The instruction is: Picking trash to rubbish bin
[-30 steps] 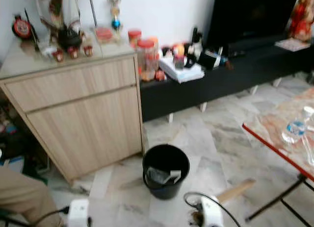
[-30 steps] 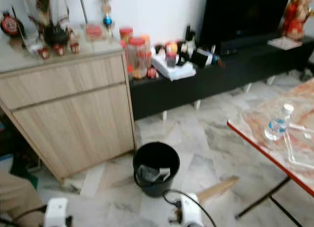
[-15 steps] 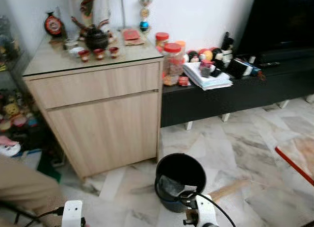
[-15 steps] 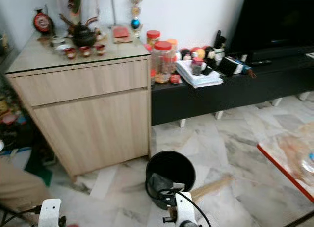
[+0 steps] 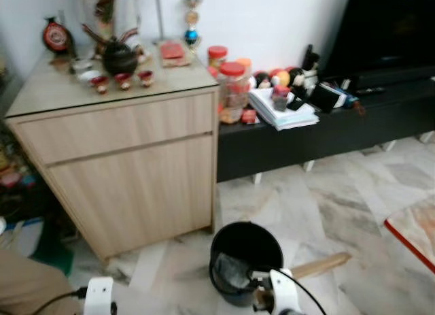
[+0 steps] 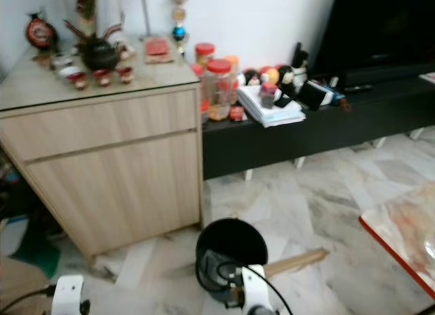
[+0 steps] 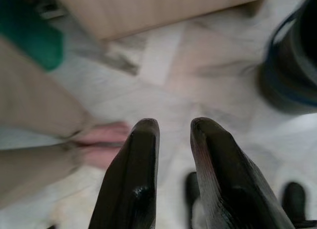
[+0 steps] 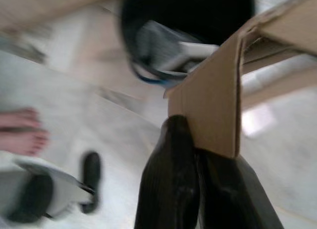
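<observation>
A black rubbish bin [image 5: 246,241] stands on the marble floor before me, with crumpled trash inside. My right gripper [image 8: 195,140] is shut on a flat strip of brown cardboard [image 8: 208,105], close beside the bin [image 8: 163,6]. In the eye views the cardboard [image 5: 319,265] sticks out to the right of my right wrist [image 5: 282,298], just past the bin's rim. My left gripper [image 7: 174,127] hangs low over the floor, open by a narrow gap, holding nothing. The bin's dark wall [image 7: 292,75] shows to one side of it.
A light wood cabinet [image 5: 129,172] with ornaments stands behind the bin, with a cluttered black TV console [image 5: 326,124] to its right. A red-edged table corner [image 5: 414,233] lies at the right. A person's trouser leg [image 5: 27,288] and bare foot [image 7: 104,135] are close on my left.
The camera has swung, so the table with the bottle has slid out to the right. The bin stays by my right wrist and the cardboard stays gripped.
</observation>
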### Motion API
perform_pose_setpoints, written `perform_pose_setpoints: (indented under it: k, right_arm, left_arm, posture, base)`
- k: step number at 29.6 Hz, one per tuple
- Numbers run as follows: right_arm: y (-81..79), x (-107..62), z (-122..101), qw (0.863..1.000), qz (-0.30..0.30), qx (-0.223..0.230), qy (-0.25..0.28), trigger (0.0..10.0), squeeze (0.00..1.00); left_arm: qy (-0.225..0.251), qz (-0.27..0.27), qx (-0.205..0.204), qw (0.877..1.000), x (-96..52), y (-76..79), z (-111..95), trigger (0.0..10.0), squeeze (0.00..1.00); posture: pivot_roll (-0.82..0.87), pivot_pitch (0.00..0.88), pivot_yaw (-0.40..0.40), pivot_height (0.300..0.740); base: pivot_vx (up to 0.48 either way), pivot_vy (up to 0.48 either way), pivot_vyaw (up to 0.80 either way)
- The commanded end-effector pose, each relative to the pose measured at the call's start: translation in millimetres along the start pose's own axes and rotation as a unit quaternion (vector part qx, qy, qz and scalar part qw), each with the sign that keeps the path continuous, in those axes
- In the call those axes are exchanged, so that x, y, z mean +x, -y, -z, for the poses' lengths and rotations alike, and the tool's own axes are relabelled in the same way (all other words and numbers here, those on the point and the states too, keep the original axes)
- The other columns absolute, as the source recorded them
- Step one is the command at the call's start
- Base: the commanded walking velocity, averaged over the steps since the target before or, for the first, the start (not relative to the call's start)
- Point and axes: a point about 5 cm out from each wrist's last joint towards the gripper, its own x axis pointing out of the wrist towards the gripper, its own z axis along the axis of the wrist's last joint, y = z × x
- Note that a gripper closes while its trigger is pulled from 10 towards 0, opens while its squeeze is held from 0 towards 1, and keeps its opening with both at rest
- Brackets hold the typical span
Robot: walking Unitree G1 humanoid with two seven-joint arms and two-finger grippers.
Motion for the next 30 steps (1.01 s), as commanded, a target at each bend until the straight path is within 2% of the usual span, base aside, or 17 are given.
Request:
perform_pose_setpoints:
  k: [1, 3, 7, 30]
  right_arm:
    - [-12.4, 2.9, -12.0, 1.0, -0.015, 0.008, 0.02, 10.0, 0.0]
    - [-13.5, 3.1, -13.7, 0.999, -0.017, 0.014, 0.024, 10.0, 0.0]
    - [-16.5, 3.5, -19.1, 0.999, -0.029, 0.021, 0.039, 10.0, 0.0]
    - [-14.5, 2.8, -13.4, 0.999, -0.028, -0.001, 0.026, 10.0, 0.0]
  left_arm:
    - [-0.007, -0.018, 0.005, 1.0, -1.4, -14.3, 2.4, 10.0, 0.0]
    - [-0.007, -0.018, 0.007, 1.0, -1.3, -14.6, 1.8, 10.0, 0.0]
    - [-0.006, -0.017, 0.008, 1.0, -1.2, -14.8, 1.5, 10.0, 0.0]
    - [-0.009, -0.014, 0.009, 1.0, -1.5, -13.0, 3.0, 10.0, 0.0]
  posture:
    - [0.04, 0.0, -0.015, 0.74]
    - [0.04, 0.0, -0.015, 0.74]
    - [0.04, 0.0, -0.014, 0.74]
    - [0.05, 0.0, -0.021, 0.74]
  base:
    - [0.341, 0.0, 0.0]
    - [0.341, 0.0, 0.0]
    - [0.343, 0.0, -0.8]
    - [0.338, 0.0, 0.0]
